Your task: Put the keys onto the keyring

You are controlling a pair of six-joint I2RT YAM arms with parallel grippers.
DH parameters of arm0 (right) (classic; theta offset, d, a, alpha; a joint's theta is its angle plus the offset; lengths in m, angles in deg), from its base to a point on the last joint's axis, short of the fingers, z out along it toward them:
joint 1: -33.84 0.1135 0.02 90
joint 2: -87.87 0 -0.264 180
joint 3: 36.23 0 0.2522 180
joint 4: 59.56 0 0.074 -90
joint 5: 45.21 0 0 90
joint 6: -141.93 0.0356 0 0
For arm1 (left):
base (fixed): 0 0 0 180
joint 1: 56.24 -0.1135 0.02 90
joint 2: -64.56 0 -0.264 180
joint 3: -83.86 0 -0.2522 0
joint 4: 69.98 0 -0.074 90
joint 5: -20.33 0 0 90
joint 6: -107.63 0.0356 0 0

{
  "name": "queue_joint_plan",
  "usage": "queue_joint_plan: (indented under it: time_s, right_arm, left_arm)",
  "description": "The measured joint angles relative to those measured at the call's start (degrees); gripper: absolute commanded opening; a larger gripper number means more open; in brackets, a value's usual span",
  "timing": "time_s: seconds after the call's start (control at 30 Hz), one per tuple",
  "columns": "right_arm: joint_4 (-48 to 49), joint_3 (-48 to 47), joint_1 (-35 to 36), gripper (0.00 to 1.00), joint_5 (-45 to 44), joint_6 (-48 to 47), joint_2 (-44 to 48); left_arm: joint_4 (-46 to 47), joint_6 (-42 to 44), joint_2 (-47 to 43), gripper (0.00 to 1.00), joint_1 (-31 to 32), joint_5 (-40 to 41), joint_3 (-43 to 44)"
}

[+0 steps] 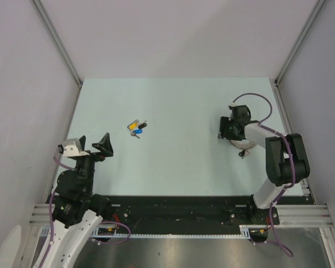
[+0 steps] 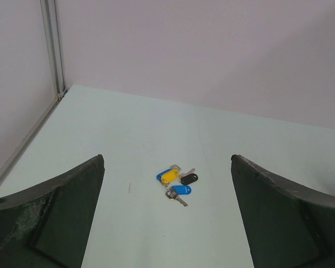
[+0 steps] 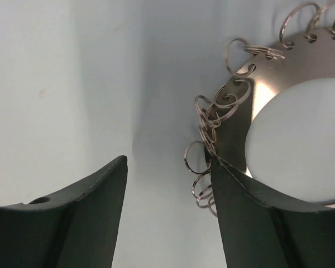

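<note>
Several keys (image 2: pixel 177 182): heaped, none on keyring (image 3: pixel 231 142)
Left gripper (image 2: pixel 167 159): wide apart, empty
Right gripper (image 3: pixel 167 162): parted at keyring, ungripped

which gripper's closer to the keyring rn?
Right. The right gripper is down at the keyring, one finger at its looped edge. The left gripper hangs far across the table, facing the keys.

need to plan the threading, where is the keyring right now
The keyring lies flat on the table's right side, directly under the right gripper, its edge beside one finger, well away from the keys left of centre.
</note>
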Motion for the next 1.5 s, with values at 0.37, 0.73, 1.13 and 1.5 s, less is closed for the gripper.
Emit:
queue_joint_plan:
  time_s: [0.37,0.73,1.13,1.5]
  right_arm:
    - [-8.7,-0.6,32.1,0.65,3.4,1.7,1.9]
    - [-17.4,-0.5,47.2,0.57,-4.0,4.1,17.2]
    - [-15.3,15.1,41.8,0.41,-11.5,7.6,29.7]
    - [-9.8,19.5,35.9,0.38,-6.2,8.0,28.2]
  left_arm:
    - [0.0,0.0,-2.4,1.0,0.1,-1.2,0.0]
    - [0.0,0.0,-2.7,1.0,0.2,-1.5,0.0]
    - [0.1,0.0,-1.6,1.0,0.2,-2.4,0.0]
    - [0.4,0.0,0.3,1.0,0.2,-3.1,0.0]
